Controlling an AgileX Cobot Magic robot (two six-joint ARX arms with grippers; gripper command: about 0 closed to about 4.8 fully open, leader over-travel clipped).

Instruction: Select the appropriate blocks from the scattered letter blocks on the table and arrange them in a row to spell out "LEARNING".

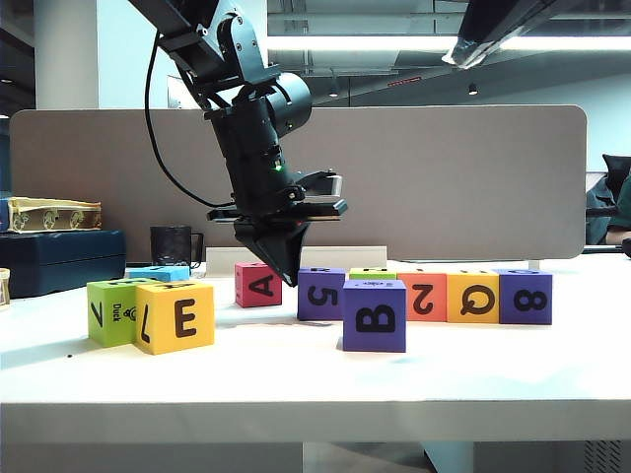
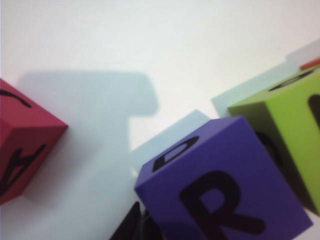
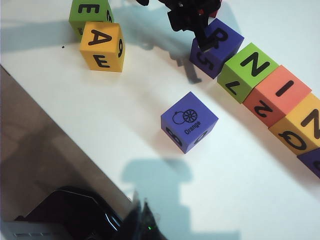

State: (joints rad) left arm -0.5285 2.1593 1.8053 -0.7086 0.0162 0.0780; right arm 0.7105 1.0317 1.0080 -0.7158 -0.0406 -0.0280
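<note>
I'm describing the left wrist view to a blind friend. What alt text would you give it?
A purple letter block showing a black R fills the foreground on the white table, the shut left gripper dark beside it. A green block touches its far side, and a red block stands apart.

Black jointed left arm [image 1: 258,128], looping black cable, green indicator light

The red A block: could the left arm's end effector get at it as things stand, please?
Probably yes. The left end effector, shut and empty, hangs between the red A block and the purple R block; bare table lies around the A. It must open first. The right end effector is far off.
</note>
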